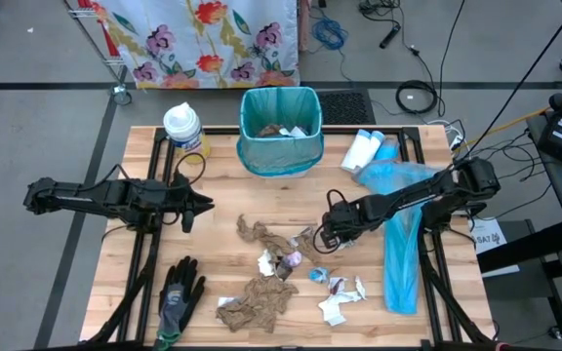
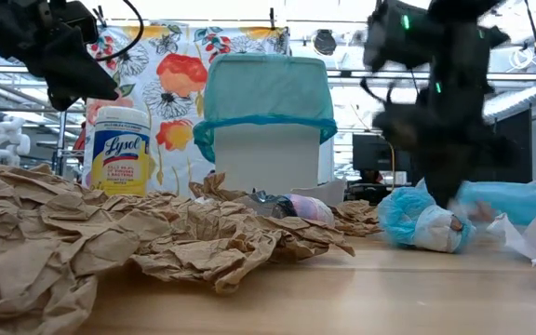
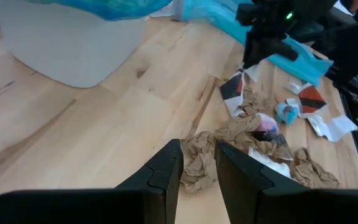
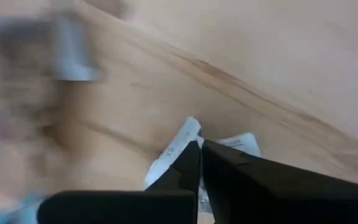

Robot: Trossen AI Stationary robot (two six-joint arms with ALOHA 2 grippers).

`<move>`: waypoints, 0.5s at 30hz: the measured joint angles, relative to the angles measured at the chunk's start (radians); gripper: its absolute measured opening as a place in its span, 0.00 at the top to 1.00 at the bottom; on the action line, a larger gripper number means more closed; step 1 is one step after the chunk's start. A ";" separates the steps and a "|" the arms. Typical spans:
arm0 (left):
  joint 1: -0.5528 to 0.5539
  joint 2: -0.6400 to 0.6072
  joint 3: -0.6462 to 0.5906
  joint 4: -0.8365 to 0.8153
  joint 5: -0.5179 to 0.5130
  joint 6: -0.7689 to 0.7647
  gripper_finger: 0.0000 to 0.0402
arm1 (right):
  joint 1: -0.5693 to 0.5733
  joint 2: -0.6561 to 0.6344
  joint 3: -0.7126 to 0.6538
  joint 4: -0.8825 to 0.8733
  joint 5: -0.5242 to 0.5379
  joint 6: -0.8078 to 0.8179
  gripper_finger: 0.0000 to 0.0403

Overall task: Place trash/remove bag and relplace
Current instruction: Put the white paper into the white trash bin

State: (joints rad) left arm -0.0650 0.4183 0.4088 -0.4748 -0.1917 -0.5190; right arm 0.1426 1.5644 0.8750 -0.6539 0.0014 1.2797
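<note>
One right gripper (image 4: 200,149) pinches a half-hidden white scrap (image 4: 185,140); left gripper (image 3: 197,163) apart

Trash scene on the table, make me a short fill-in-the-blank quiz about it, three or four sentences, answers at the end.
1. The bin at the table's back edge is lined with a bag coloured ____.
2. The black-and-grey work glove lies on the robot's ____ side.
3. The right gripper is shut on a scrap of ____ paper.
4. The canister beside the bin reads ____.

Missing words: teal; left; white; Lysol
</note>
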 joint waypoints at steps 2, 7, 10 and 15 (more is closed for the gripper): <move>0.000 0.000 0.000 0.004 -0.010 0.001 0.75 | -0.005 -0.017 0.070 -0.070 0.031 -0.041 1.00; 0.000 0.000 0.000 0.005 -0.078 0.001 0.75 | -0.049 -0.035 0.333 -0.343 0.183 -0.167 1.00; 0.000 0.000 0.000 0.005 -0.087 0.002 0.75 | -0.100 -0.034 0.510 -0.467 0.223 -0.279 1.00; 0.000 0.000 0.000 0.005 -0.087 0.001 0.75 | -0.180 -0.034 0.767 -0.483 0.310 -0.478 1.00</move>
State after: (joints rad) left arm -0.0650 0.4183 0.4088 -0.4698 -0.2787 -0.5181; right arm -0.0370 1.5303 1.6423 -1.1369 0.3119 0.8019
